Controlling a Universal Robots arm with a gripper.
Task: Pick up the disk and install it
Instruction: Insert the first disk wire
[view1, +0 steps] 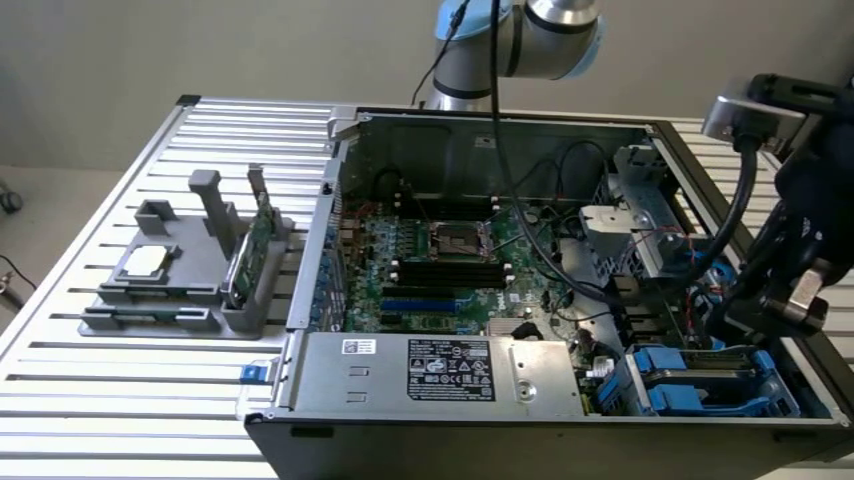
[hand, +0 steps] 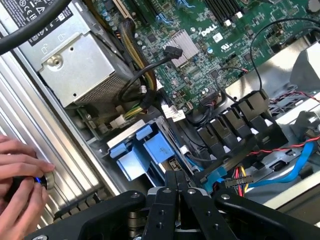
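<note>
big slatted desk (view1: 80, 420), and on it the open case (view1: 507, 120) with its green board (view1: 441, 250) laid bare. along the near wall sits the grey power supply (view1: 441, 370). the arm (view1: 534, 30) comes in from the back and reaches to the exterior view's right, where its gripper (hand: 175, 175) hangs over the near corner bay.

the disk (view1: 694, 375) is down in that bay, and what shows is mostly its blue carrier, tabs up, just beside the supply. in the wrist view the carrier (hand: 150, 150) lies right under the fingers (hand: 170, 190). they are pressed together with nothing between them and clear of the blue plastic, so nothing is held.

a person's hands hold a small round device out over the desk, away from the case.

what could go wrong? those loose wires (hand: 280, 145) run right by the bay, and closed fingers coming down there could snag one or pull a plug. shut as they are, they would only push on the carrier, and an off-centre push could cock it in its rails. those hands are also near the arm's working space.
</note>
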